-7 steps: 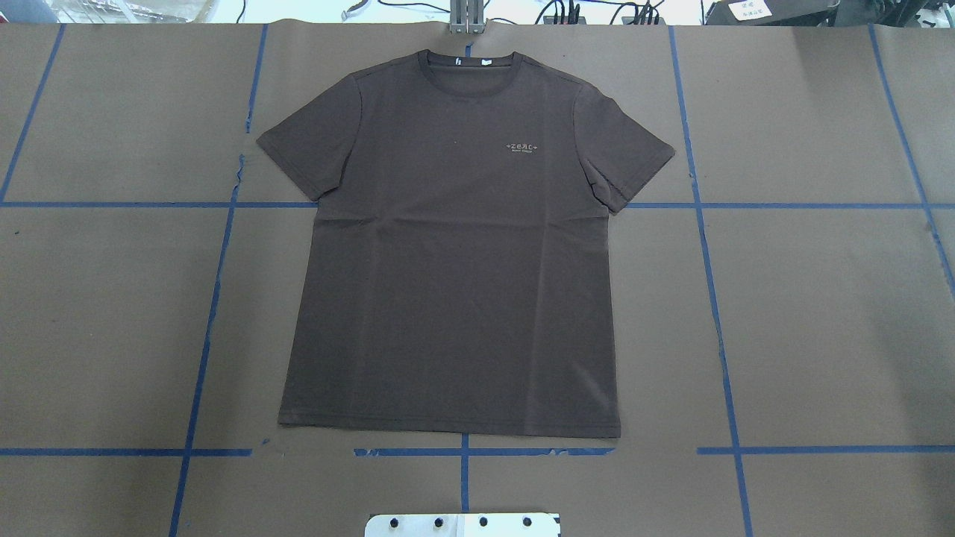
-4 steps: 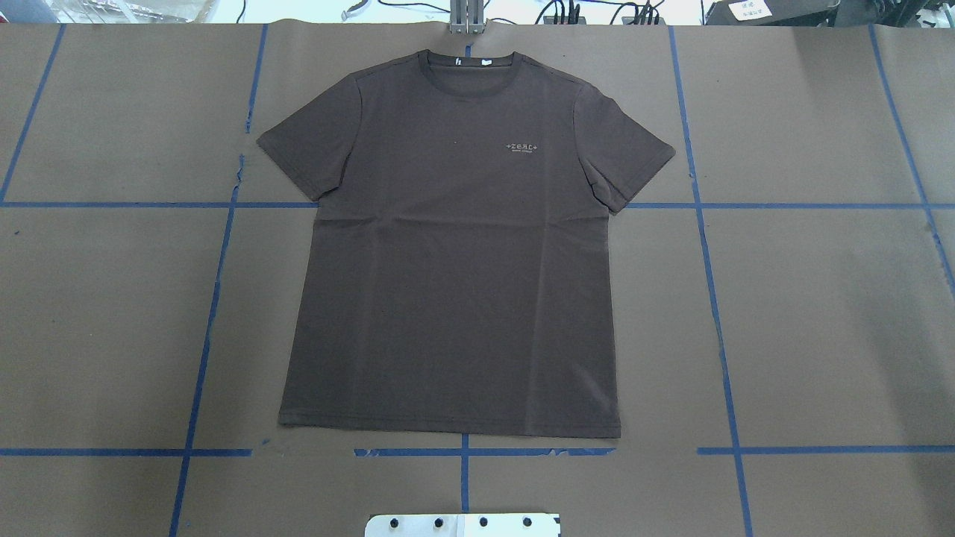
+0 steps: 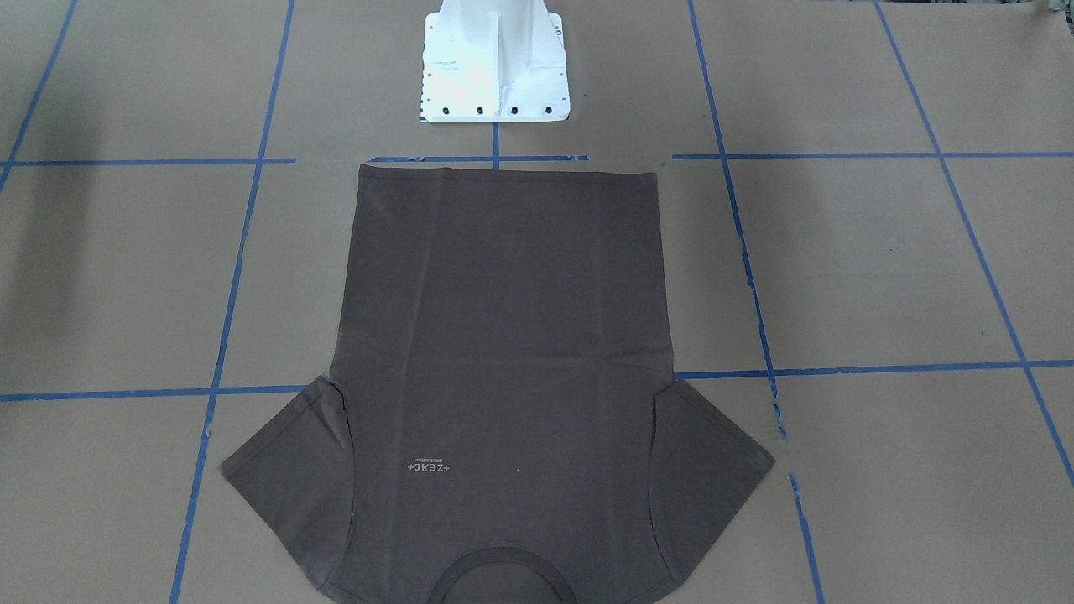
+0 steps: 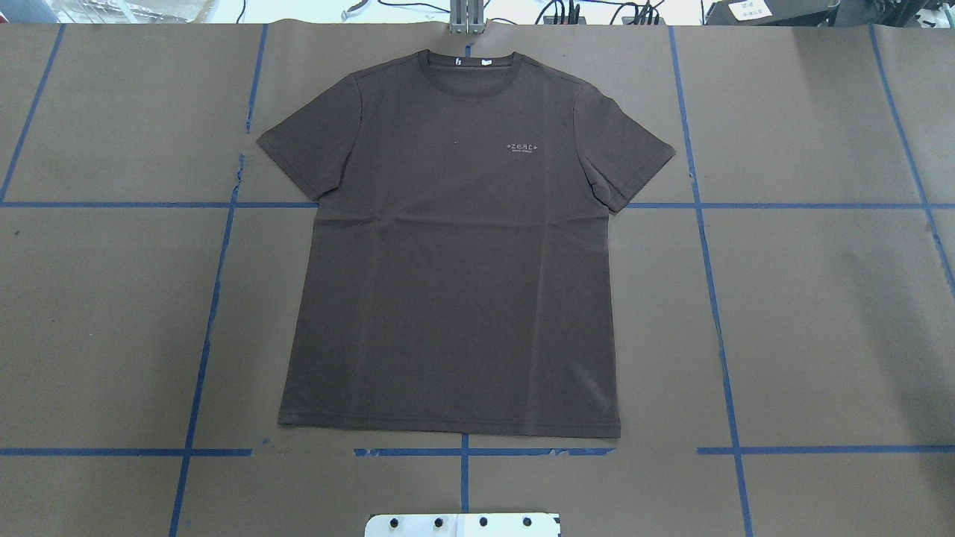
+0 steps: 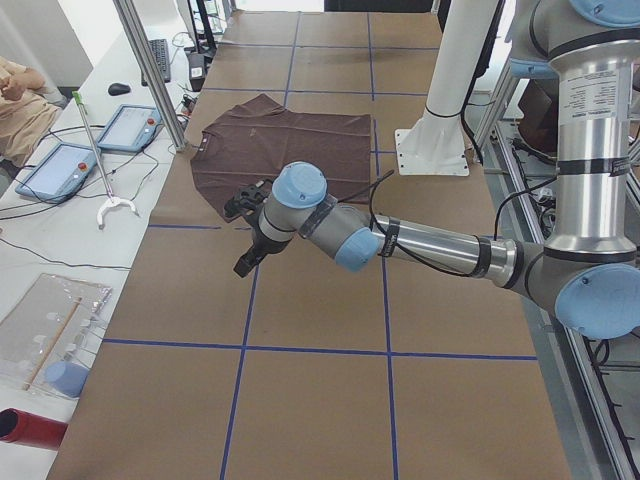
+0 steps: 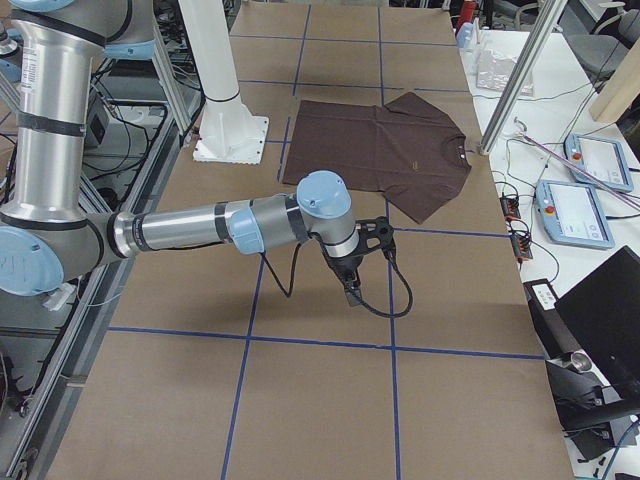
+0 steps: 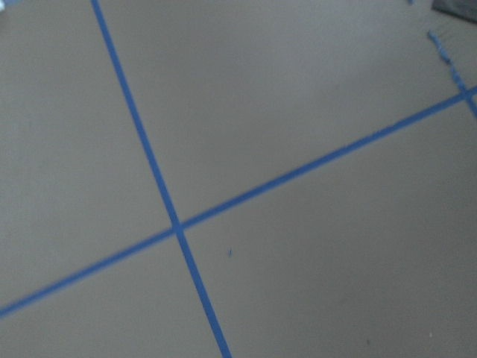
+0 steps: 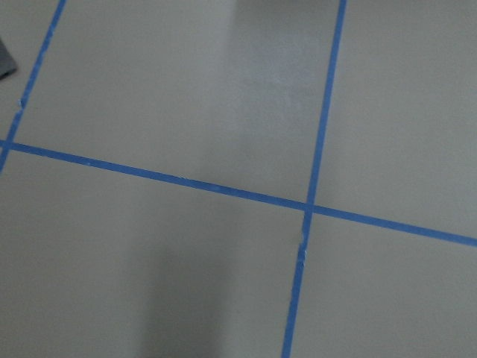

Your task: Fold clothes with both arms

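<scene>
Now the T-shirt lies flat on the table, ready for folding. The left tool and right tool hang beside it; released or clenched, I cannot tell.

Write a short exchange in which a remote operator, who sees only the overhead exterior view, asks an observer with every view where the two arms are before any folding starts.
Operator: I see the T-shirt lying flat, but no arms. Where is the left one?
Observer: The exterior left view shows the left gripper over the bare brown paper beside the shirt's near sleeve, not on the cloth.
Operator: And the right one?
Observer: In the exterior right view the right gripper hangs over the paper off the opposite sleeve, also clear of the shirt. From these side views I cannot tell whether either gripper is open or shut.
</scene>
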`<state>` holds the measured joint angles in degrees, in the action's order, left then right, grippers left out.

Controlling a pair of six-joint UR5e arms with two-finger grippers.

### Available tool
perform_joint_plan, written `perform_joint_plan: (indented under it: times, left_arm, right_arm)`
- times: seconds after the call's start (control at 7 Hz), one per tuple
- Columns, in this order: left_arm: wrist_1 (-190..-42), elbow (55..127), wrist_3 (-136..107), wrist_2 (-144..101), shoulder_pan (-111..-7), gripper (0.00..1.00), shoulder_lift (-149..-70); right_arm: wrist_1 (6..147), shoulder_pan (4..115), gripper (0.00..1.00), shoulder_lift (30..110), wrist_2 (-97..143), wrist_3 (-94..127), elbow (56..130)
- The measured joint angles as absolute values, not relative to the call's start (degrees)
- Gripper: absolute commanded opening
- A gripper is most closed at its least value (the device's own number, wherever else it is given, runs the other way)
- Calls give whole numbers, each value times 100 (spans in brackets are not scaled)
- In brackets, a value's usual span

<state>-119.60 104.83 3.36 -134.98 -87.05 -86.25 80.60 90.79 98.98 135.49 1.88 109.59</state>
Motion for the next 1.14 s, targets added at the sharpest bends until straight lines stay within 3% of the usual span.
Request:
perform_joint_plan:
  times: [0.57,1.14]
  left_arm:
    - [-12334,10455,118,-13517,-8701,100,-8735]
    - [-12420,10454,114,-13520,-8699,100,-8721]
  right_arm:
    - [7640,8510,88,8424,13848,2115,10329]
    - [5204,6195,81,7126,11560,5609,8676]
